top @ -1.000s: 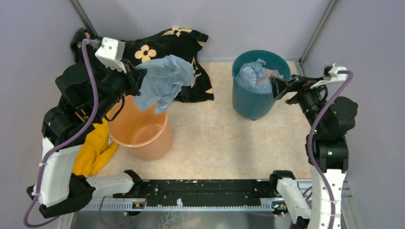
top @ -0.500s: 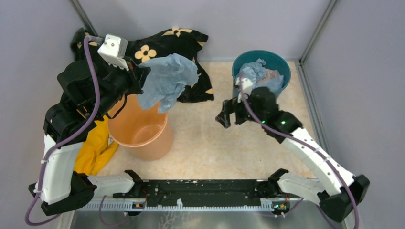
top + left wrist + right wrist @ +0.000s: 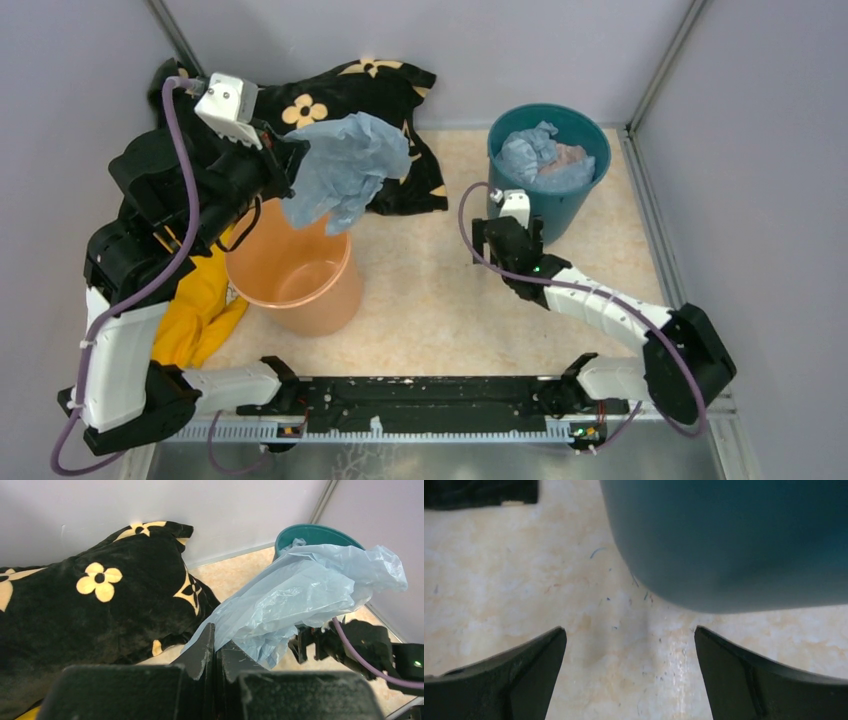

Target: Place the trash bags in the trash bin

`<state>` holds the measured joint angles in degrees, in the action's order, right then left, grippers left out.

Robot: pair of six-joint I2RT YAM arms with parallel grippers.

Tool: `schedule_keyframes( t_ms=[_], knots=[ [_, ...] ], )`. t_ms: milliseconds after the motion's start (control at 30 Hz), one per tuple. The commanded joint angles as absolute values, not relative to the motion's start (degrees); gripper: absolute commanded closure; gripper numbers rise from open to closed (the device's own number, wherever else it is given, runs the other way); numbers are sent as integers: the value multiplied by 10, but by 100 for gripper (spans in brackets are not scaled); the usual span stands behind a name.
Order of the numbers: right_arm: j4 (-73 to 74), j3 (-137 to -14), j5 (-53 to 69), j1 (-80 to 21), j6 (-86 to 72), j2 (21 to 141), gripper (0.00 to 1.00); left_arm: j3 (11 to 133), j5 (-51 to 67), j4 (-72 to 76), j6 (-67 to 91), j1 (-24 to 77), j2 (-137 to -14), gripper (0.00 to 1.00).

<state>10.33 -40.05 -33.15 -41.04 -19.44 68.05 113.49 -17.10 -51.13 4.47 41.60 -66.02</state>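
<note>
A crinkly pale blue trash bag (image 3: 345,170) hangs from my left gripper (image 3: 290,165), above the back rim of the peach-orange trash bin (image 3: 295,275). In the left wrist view the fingers (image 3: 207,642) are pressed together on the bag's edge (image 3: 305,595). A second blue trash bag (image 3: 540,155) is bunched inside the dark teal bucket (image 3: 545,205). My right gripper (image 3: 497,232) hovers low over the floor at the teal bucket's left side. It is wide open (image 3: 630,635), with only bare floor between its fingers and the bucket's wall (image 3: 734,540) just ahead.
A black cloth with yellow flowers (image 3: 370,90) lies against the back wall, behind the bin. A yellow cloth (image 3: 200,310) is heaped to the left of the bin. Grey walls close in the left, back and right sides.
My right arm has swung away from the teal bucket's rim, down to just above the floor at its left side, jaws opening wider. The left gripper still holds the bag, almost unmoved.
</note>
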Motion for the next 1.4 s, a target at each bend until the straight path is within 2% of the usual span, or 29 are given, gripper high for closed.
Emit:
schedule_keyframes(
  t_ms=[0,233,667,1367],
  knots=[
    [-68,-407,-306,-326,-227,741,1,1137,-177,-503,41,413,-648,95],
    [-86,-488,-284,-248,-227,868,1,1137,-191,-514,35,414,-630,95],
    [-94,-607,-304,-201,-214,1067,1,1134,-212,-538,27,413,-606,95],
    [152,-875,-230,-76,-333,1240,1,1146,-218,-557,24,414,-602,94]
  ],
)
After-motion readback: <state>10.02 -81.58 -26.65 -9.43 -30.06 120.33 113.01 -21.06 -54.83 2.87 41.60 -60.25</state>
